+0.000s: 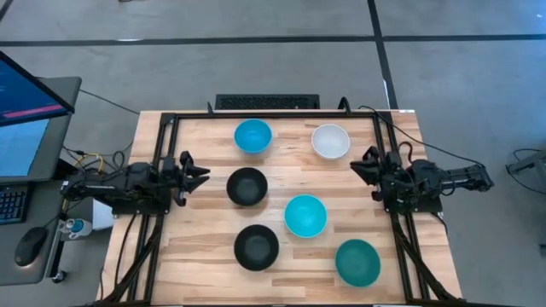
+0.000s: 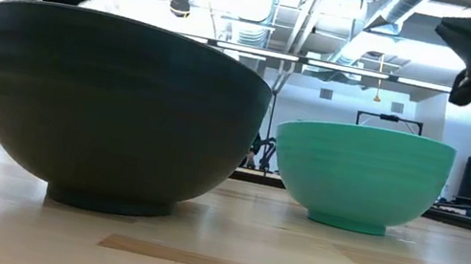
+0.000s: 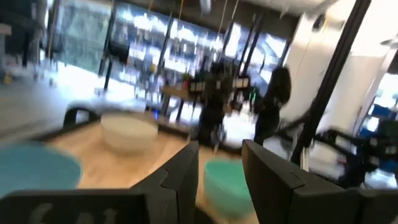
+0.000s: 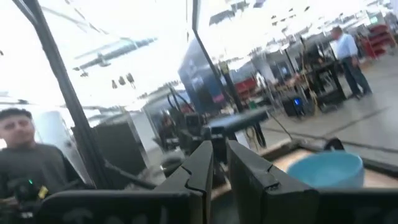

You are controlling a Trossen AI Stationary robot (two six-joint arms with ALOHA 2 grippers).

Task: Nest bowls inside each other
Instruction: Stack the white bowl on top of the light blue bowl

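Six bowls stand apart on their bases on the wooden table, none inside another. In the high view they are a light blue bowl [image 1: 252, 136] and a white bowl [image 1: 330, 141] at the far side, a black bowl [image 1: 247, 187] and a second light blue bowl [image 1: 305, 216] in the middle, and a second black bowl [image 1: 257, 247] and a teal green bowl [image 1: 357, 262] near. The low view shows the near black bowl [image 2: 118, 111] and the teal green bowl [image 2: 359, 173]. My left gripper [image 1: 205, 173] hovers open at the table's left, pointing at the middle black bowl. My right gripper [image 1: 357, 165] hovers open at the right, beside the white bowl.
A black frame [image 1: 256, 115] runs along the table's far, left and right sides. A dark keyboard-like slab [image 1: 266, 101] lies past the far edge. A monitor [image 1: 26, 94] and a mouse [image 1: 30, 246] sit left of the table. A person [image 4: 18, 155] shows in the room behind.
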